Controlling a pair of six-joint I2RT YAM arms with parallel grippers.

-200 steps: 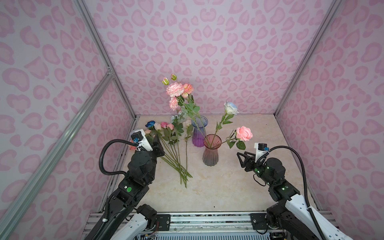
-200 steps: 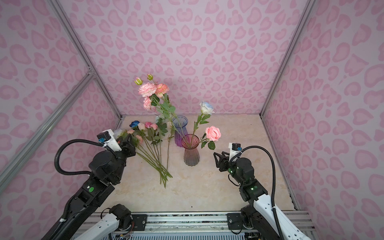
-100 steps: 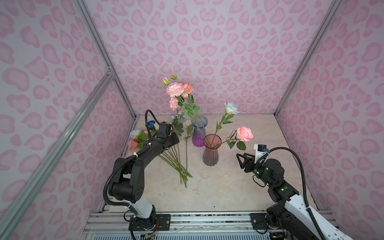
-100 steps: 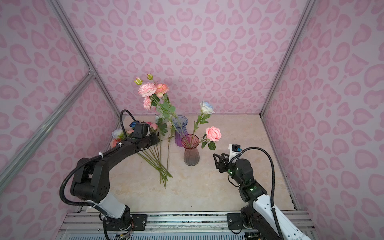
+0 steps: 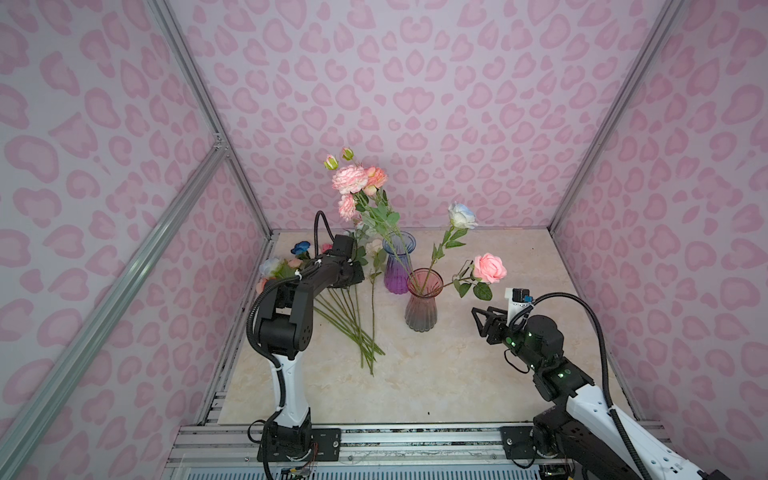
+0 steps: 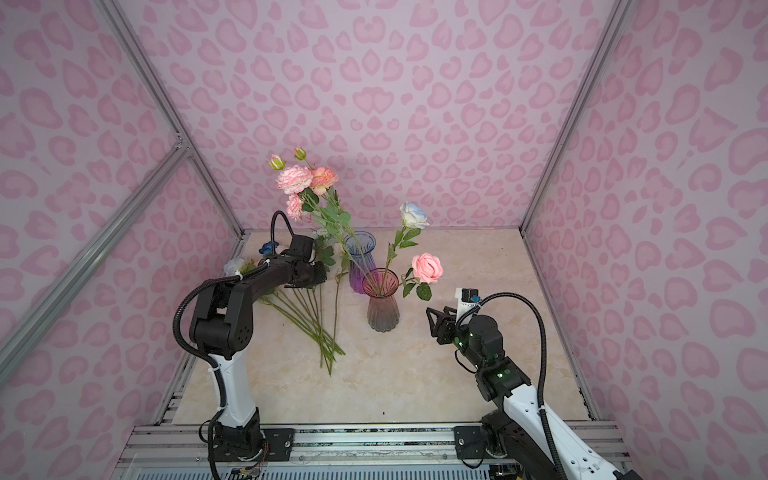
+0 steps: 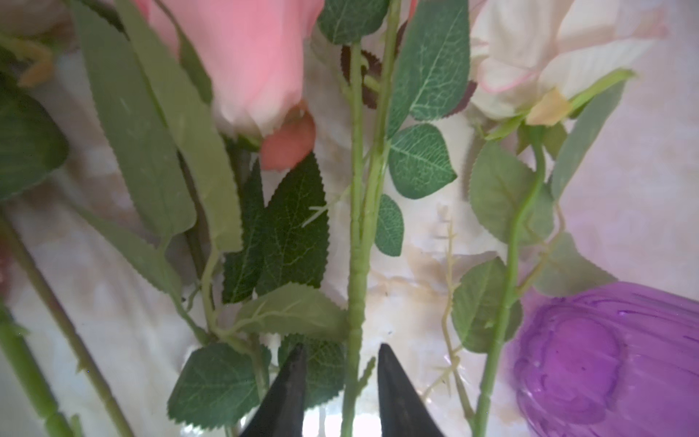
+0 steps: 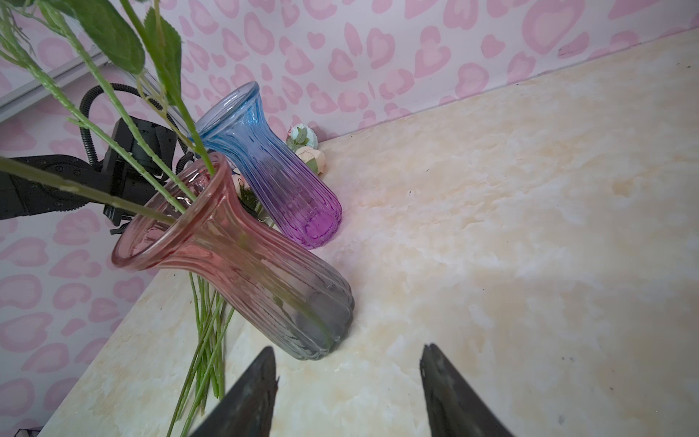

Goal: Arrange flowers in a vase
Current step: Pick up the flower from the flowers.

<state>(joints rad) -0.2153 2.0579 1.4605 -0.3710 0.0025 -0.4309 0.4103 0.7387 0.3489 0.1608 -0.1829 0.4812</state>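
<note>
Loose flowers (image 5: 353, 316) lie in a bundle on the table left of the vases, blooms toward the back-left corner. My left gripper (image 7: 340, 350) is low over them, open, its fingers on either side of one green stem (image 7: 357, 265) with a gap showing on both sides. A pink-to-grey vase (image 5: 421, 309) holds a pale blue rose (image 5: 461, 216), a pink rose (image 5: 490, 268), and pink and coral blooms. Behind it, a blue-to-purple vase (image 5: 397, 266) is empty. My right gripper (image 8: 348, 350) hovers open and empty, right of the pink vase (image 8: 242, 265).
Pink-patterned walls close in the marble table (image 5: 519, 374) on three sides. A dark blue bloom (image 5: 300, 248) and a pale one (image 5: 269, 266) lie by the left wall. The purple vase (image 7: 605, 359) stands close beside the left gripper. The metal rail (image 5: 415, 440) runs along the front.
My left arm swung from a raised pose at the front left out over the loose flowers, and its jaws narrowed around a stem. The right gripper's jaws opened a little, in place.
</note>
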